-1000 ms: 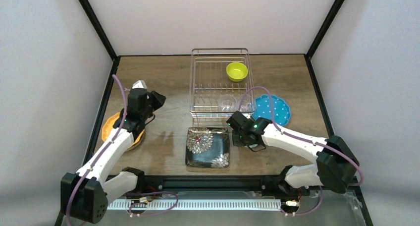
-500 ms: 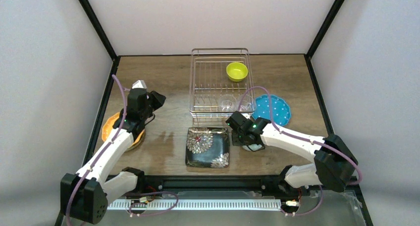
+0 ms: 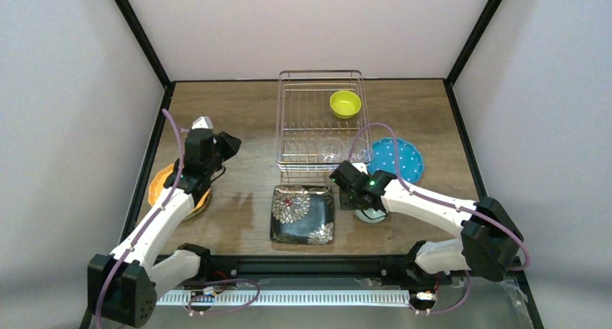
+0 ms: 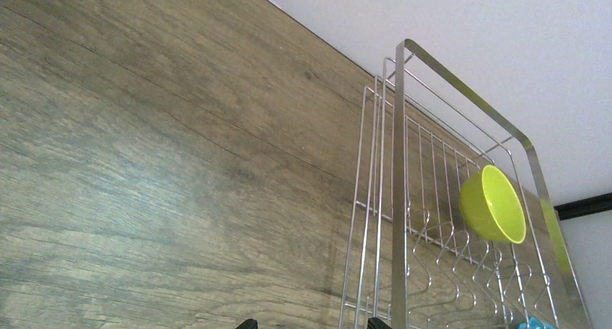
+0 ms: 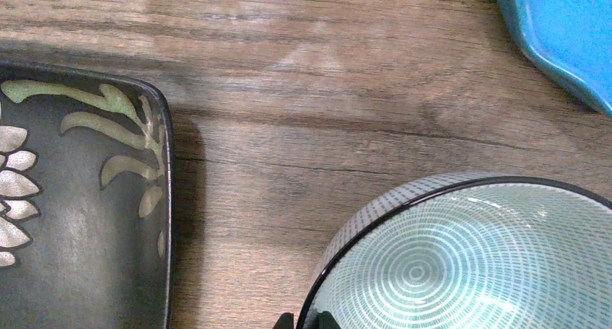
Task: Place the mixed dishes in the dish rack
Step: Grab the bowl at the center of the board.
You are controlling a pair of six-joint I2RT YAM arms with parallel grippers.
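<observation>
Just changed: over the last second the right gripper (image 5: 307, 320) has drawn its fingers together and edged toward 4 o'clock; we see nothing else shifted.
Right hand: as far as we can tell, it is pinching the rim of the mint bowl (image 5: 462, 264), with one tip on each side of the black edge.
Left hand: the left gripper (image 4: 312, 322) is spread wide on nothing and has not moved.
Bowl's place: on the table (image 3: 238, 112), outside the dish rack (image 3: 320, 73), at 3 o'clock of the black square plate (image 3: 303, 213) and 7 o'clock of the blue plate (image 3: 398, 159).
Meaning: we judge the grasp just made and the lift not begun; the carry runs toward 11 o'clock.
Already racked: the yellow-green bowl (image 3: 346, 103) sits at the rack's 1 o'clock corner and a glass cup (image 3: 331, 151) at its 6 o'clock edge.
Still out: the orange plate (image 3: 162, 188), at 8 o'clock under the left forearm.
Textures: the mint bowl is round and glazed, with fine dotted rings; the black plate is glossy, has rounded corners and carries pale petals; the blue plate's rim is scalloped.
Rack: thin shiny wire, with a grid floor and wavy dividers.
Table: matte wood grain.
</observation>
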